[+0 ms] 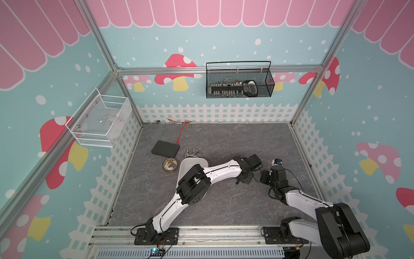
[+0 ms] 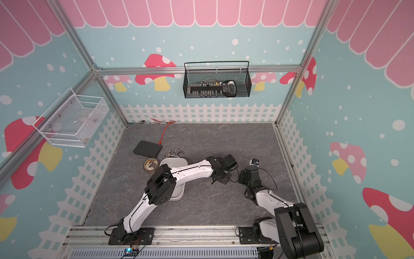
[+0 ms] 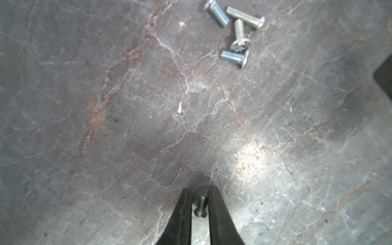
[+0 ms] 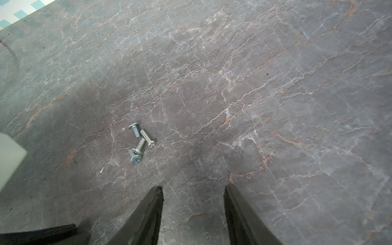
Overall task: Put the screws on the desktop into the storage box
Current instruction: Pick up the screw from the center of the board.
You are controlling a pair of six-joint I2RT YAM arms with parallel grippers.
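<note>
Between the narrow fingers of my left gripper (image 3: 200, 188) stands one small screw (image 3: 200, 204); the jaws are shut on it, tips down at the desktop (image 1: 224, 139). Several more silvery screws (image 3: 235, 31) lie in a loose cluster a little way ahead, also seen in the right wrist view (image 4: 139, 144). My right gripper (image 4: 193, 187) hangs open just over the desktop with nothing between its fingers. In both top views the grippers (image 1: 240, 180) (image 1: 262, 177) meet right of centre. The white storage box (image 1: 192, 161) (image 2: 172, 162) sits left of them, partly hidden under the left arm.
A flat black box (image 1: 165, 149), a tape roll (image 1: 170, 165) and shiny metal clips (image 1: 192, 153) lie beside the storage box. An orange cable (image 1: 182, 132) runs to the back edge. A black wire basket (image 1: 239, 83) and a white mesh basket (image 1: 100, 121) hang on the walls.
</note>
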